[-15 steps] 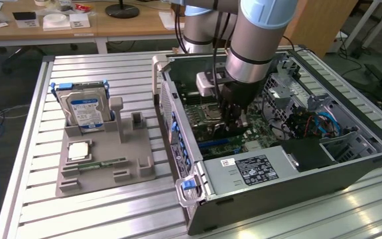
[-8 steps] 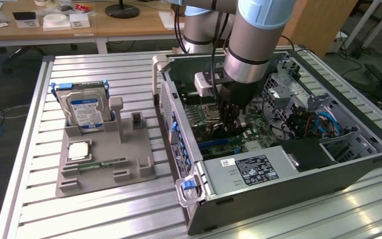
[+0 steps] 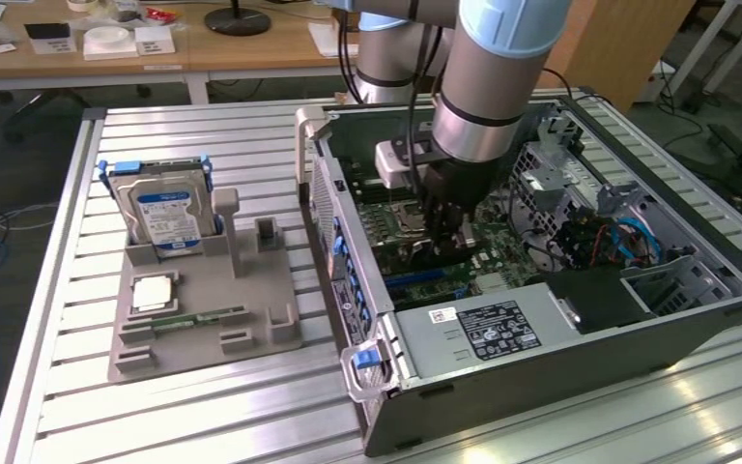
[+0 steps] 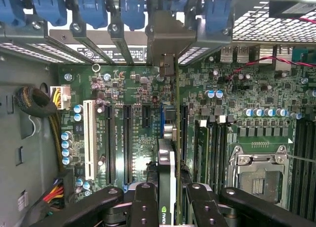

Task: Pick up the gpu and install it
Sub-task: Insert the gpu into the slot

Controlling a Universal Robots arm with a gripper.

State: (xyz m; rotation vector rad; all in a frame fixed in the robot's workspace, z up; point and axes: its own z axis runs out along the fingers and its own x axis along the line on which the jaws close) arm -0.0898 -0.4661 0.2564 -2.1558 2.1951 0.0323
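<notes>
Because the card has to enter its slot edge first, the end effector (image 4: pixel 171 200) grips the gpu (image 4: pixel 167 160) upright. Its black fingers (image 4: pixel 144 202) are closed partway onto the card's two flat faces, which leaves the connector edge pointing down at the motherboard (image 4: pixel 123 84). Held this way, the card runs parallel to the long black expansion slots (image 4: pixel 127 138) and sits just beside them, above a slot of its own. Whether its edge has already entered that slot is hard to judge, since the card's body hides the contact line.

A grey metal plate (image 4: pixel 170 37) lies at the card's far end among the rear slot covers, under the blue latches (image 4: pixel 133 7). It is probably the card's end bracket meeting the back wall, though the angle leaves that unsure. The memory sticks (image 4: pixel 210 153) and the processor socket (image 4: pixel 261 172) lie on the card's other side.

In the exterior view, the arm reaches straight down into the open computer case (image 3: pixel 539 358), which lies on its side at the centre right of the frame so that the board faces up. At the exterior view's left, well apart from the case, a grey holder (image 3: pixel 204 333) rests on the table (image 3: pixel 216 416). It carries the hard drive (image 3: pixel 165 217).
</notes>
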